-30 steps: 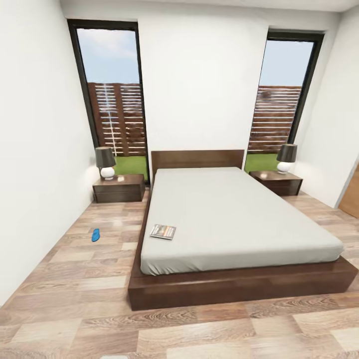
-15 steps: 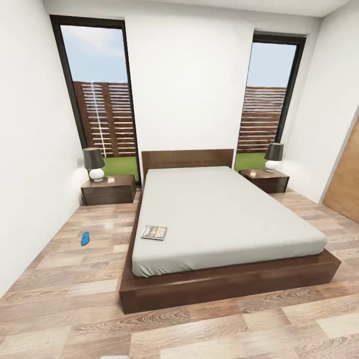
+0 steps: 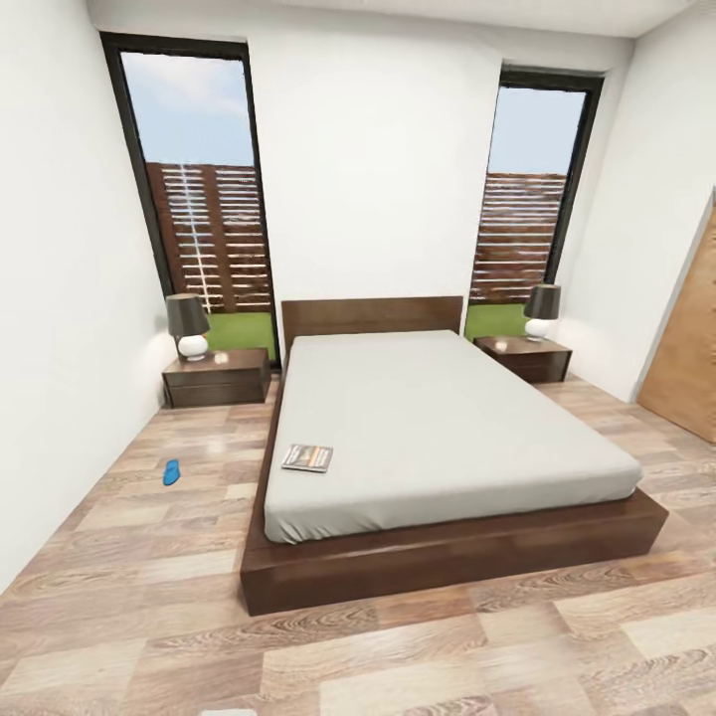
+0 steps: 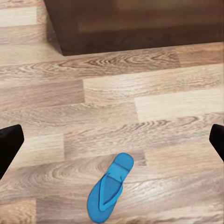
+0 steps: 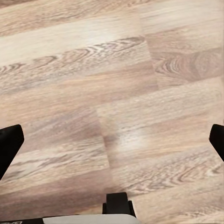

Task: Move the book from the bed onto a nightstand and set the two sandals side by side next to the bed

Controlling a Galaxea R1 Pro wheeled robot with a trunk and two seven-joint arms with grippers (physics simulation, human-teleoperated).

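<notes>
White walls and a wood-plank floor (image 3: 149, 617) are seen from the head view, with two tall black-framed windows (image 3: 194, 194) set in the far wall of the bedroom. Between them the bed (image 3: 438, 438) is placed, its flat headboard against the wall and its grey mattress bare but for the book (image 3: 307, 457), which lies flat near the mattress's left edge, toward the foot. A nightstand (image 3: 217, 376) is set just beside the headboard on the left, and a second nightstand (image 3: 523, 357) on the right; a lamp (image 3: 187, 325) with a dark shade is carried on each. One blue sandal (image 3: 171, 472) is seen on the floor left of the bed, well apart from the frame. A wooden door (image 3: 686, 348) is cut by the right edge.

From the left wrist view, the left gripper (image 4: 112, 144) is shown spread wide and holding nothing, its dark fingertips (image 4: 9, 144) at both edges. Another sandal (image 4: 109, 189) lies on the planks below it, untouched, with a dark-brown wooden corner (image 4: 135, 23) beyond.

From the right wrist view, the right gripper (image 5: 112, 144) is likewise parted and empty over bare planks.
</notes>
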